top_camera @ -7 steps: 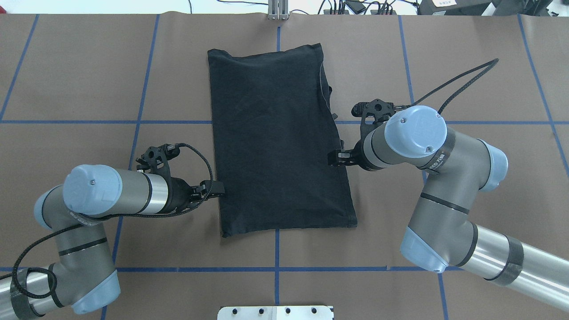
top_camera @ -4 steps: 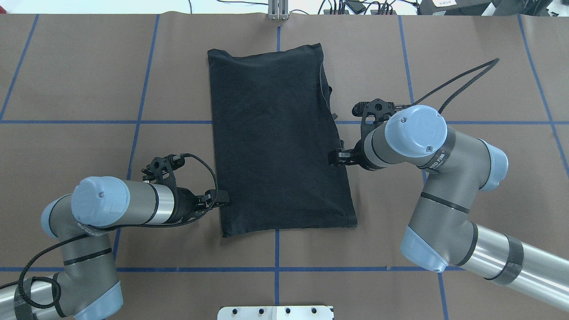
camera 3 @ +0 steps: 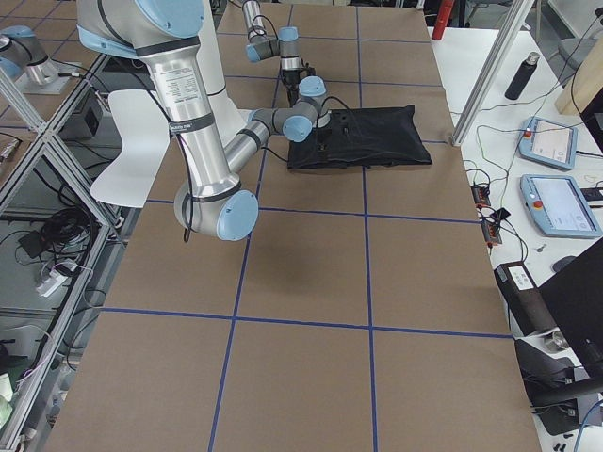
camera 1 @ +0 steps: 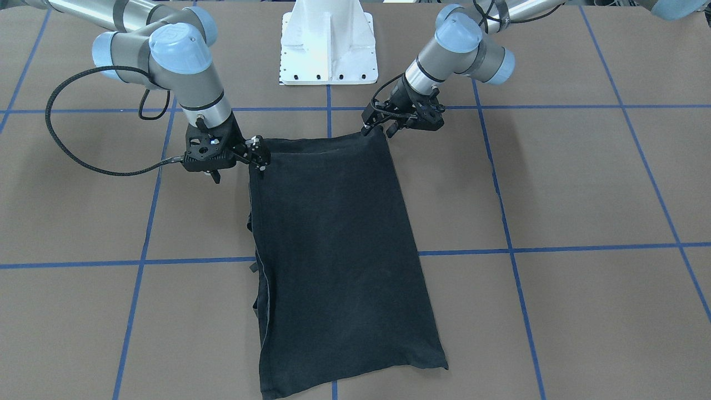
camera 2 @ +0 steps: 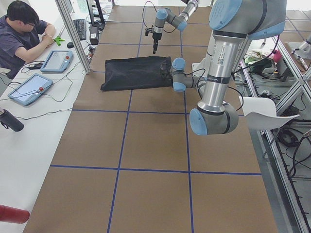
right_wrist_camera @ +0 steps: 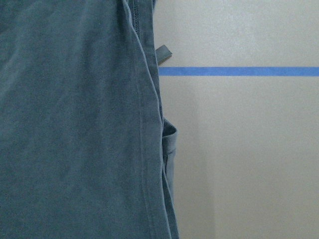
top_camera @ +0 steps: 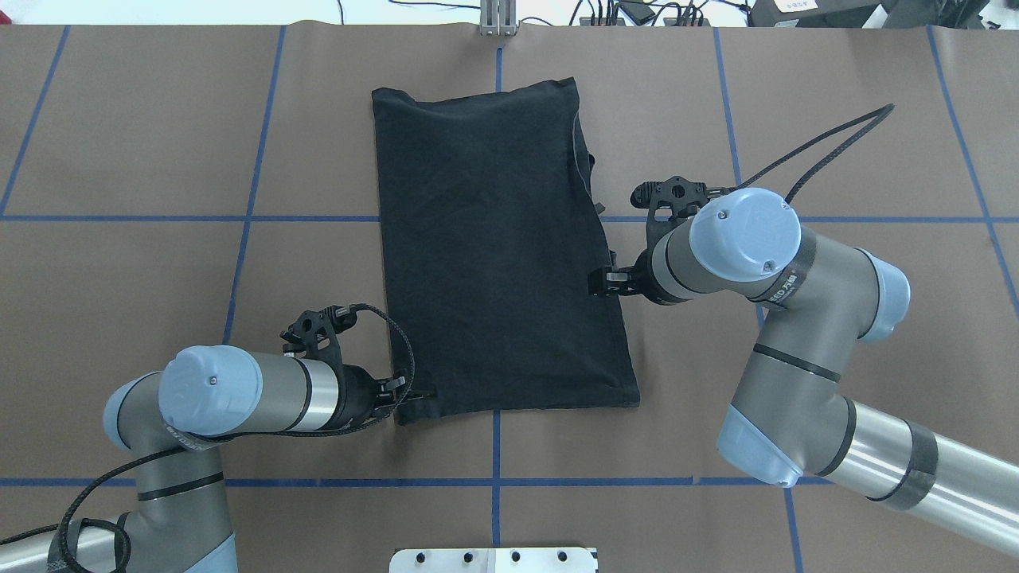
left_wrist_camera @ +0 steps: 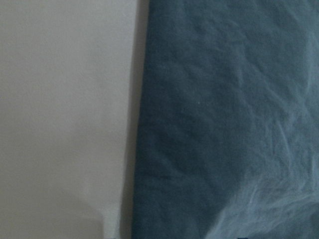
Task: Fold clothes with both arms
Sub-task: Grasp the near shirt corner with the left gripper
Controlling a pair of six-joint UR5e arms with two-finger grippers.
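Black T-shirt lies flat on the bench, one corner just ahead of the left gripper, whose jaws look parted and empty. The right gripper meets the side hem; its jaws are open. Each should pinch every layer, then both lift evenly.

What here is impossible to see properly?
- Left gripper: open or shut unclear; small, black against the black T-shirt in the overhead view.
- Right gripper: open, but the right arm partly covers it.
- Any print on the T-shirt: none shows, only plain black.
- Wrist views: only cloth and table, no fingers.
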